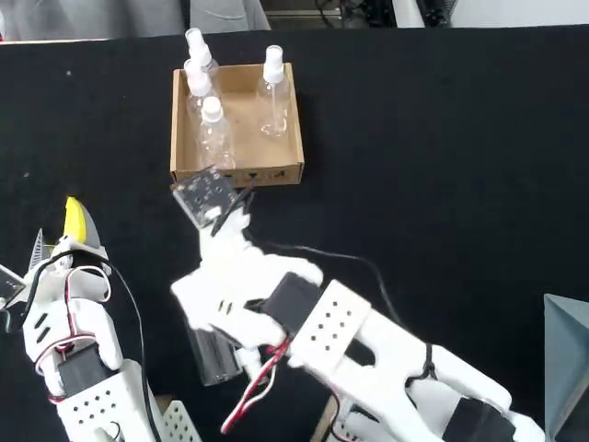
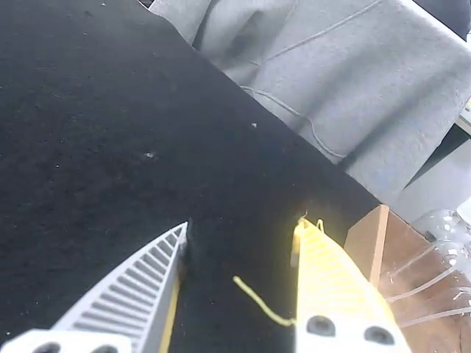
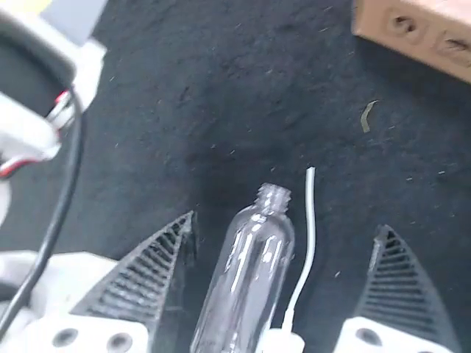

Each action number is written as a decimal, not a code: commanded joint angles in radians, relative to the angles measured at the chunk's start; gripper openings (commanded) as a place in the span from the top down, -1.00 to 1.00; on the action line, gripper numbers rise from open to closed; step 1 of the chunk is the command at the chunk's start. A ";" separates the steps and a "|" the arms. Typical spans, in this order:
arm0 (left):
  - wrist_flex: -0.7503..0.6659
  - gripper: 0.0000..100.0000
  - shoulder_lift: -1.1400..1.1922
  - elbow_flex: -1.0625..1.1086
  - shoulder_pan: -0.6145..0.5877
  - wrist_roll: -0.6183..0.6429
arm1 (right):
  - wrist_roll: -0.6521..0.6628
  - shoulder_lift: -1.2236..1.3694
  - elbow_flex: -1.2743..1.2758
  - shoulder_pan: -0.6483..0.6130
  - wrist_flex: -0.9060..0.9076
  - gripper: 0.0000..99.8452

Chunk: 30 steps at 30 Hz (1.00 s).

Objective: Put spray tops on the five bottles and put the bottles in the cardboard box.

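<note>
Your right gripper (image 3: 286, 223), from its wrist, gapes wide astride the uncapped bottle (image 3: 250, 272), its spray top (image 3: 283, 342) lying beside it; close on the body, leaving the neck free. Your left gripper (image 2: 243, 224), from its wrist, is open and empty near the cardboard box (image 2: 368, 243). From above, that box sits at 12 o'clock with four capped bottles (image 1: 213, 133), the last at 7 o'clock.

bottles (image 1: 213, 133) line the cardboard box's (image 1: 237, 173) sides, leaving its middle free.
</note>
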 commanded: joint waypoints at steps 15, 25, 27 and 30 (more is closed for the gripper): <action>-0.023 0.58 -0.011 0.022 -0.012 0.002 | -0.094 0.314 -0.071 -0.095 -0.031 0.37; -0.023 0.58 -0.011 0.022 -0.005 -0.002 | -0.091 0.398 -0.067 -0.095 -0.071 0.37; -0.023 0.58 -0.011 0.022 -0.005 -0.003 | -0.087 0.415 -0.068 -0.095 -0.069 0.37; -0.023 0.58 -0.011 0.022 -0.005 -0.003 | -0.084 0.443 -0.071 -0.095 -0.066 0.37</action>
